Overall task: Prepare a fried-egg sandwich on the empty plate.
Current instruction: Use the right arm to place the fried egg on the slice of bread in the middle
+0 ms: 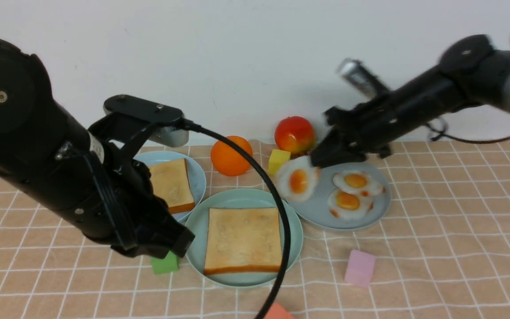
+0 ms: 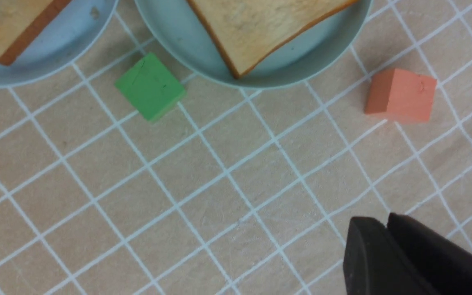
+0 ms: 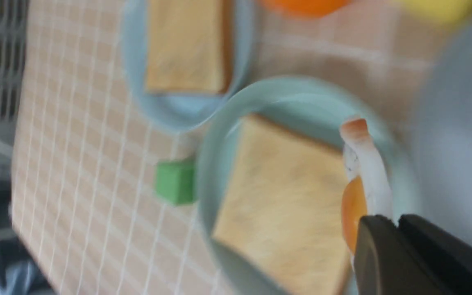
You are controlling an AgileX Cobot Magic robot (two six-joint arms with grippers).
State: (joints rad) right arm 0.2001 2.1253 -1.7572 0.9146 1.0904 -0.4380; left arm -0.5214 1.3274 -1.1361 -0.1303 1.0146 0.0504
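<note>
The mint-green plate sits at the middle of the checked cloth with one toast slice lying flat on it. A second toast slice lies on the pale blue plate to its left. My right gripper is shut on the edge of a fried egg, which hangs in the air between the grey-blue plate and the mint plate. In the right wrist view the egg dangles from the gripper above the toast's edge. My left gripper is shut and empty, raised well above the cloth beside the mint plate's left rim.
Two more fried eggs lie on the grey-blue plate. An orange, a red-yellow fruit and a yellow cube stand behind the plates. A green cube, a pink cube and an orange-red cube lie in front.
</note>
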